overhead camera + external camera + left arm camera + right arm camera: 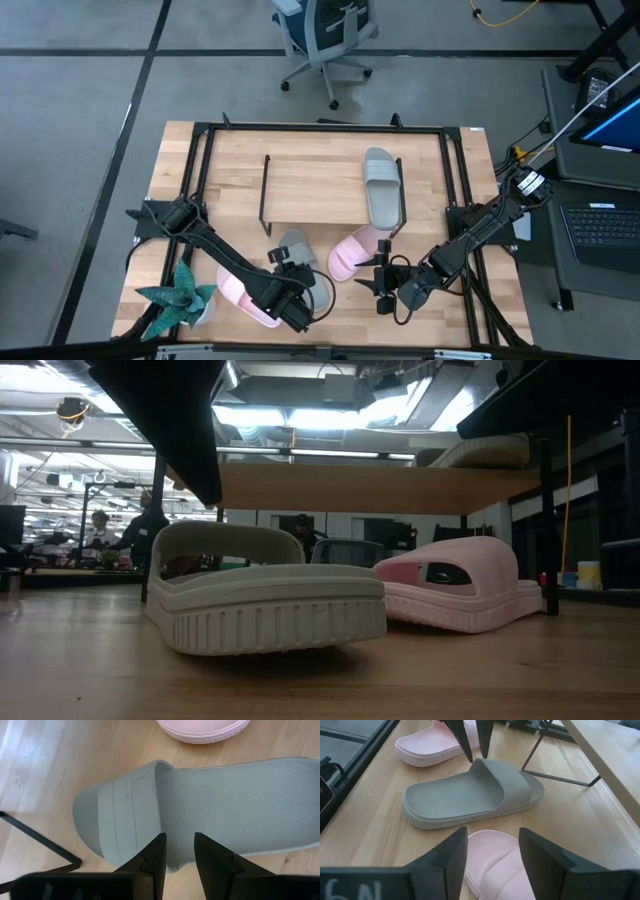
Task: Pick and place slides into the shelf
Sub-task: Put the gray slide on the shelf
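The left gripper [177,862], fingers apart, hovers above a grey-green foam slide [200,810] to grasp it; the right gripper [492,855] waits open over a pale pink slide [495,857].

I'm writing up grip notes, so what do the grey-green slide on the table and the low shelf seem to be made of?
Grey-green slide sandal: probably soft moulded foam, matte, with a dimpled footbed and ribbed sole edge. Low shelf: pale wooden board with visible grain, on thin black end frames that look like metal.

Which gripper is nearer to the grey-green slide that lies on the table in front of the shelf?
Left. The left gripper hovers slightly open right over the grey-green slide. The right gripper is open over a pink slide beside it.
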`<state>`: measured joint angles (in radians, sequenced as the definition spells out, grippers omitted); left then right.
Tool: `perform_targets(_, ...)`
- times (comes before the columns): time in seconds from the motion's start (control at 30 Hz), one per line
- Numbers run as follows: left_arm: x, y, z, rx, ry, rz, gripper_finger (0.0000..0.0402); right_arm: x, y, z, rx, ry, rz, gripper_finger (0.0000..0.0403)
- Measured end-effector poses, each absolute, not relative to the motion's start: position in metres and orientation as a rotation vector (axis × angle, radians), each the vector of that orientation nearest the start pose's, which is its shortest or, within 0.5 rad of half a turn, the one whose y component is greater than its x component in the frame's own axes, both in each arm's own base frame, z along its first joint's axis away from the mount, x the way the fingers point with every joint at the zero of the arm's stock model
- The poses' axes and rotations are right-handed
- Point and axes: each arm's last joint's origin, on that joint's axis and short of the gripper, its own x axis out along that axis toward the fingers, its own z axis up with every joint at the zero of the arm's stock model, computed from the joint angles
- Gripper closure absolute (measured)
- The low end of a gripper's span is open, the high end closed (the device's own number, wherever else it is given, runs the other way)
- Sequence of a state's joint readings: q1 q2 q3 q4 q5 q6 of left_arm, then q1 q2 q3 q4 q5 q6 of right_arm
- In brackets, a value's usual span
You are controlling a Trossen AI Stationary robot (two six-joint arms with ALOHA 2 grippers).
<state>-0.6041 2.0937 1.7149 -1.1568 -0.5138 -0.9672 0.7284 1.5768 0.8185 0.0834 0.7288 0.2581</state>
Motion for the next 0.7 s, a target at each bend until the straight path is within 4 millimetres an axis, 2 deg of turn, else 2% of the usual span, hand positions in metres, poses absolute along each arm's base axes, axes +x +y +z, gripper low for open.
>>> perform_targets(0.7, 0.3431, -0.2187, 0.2030, -0.026, 1.136, 0.513, 0.0310, 0.2444, 0.1924, 0.1867, -0.194, 0.496, -0.065, 0.0224)
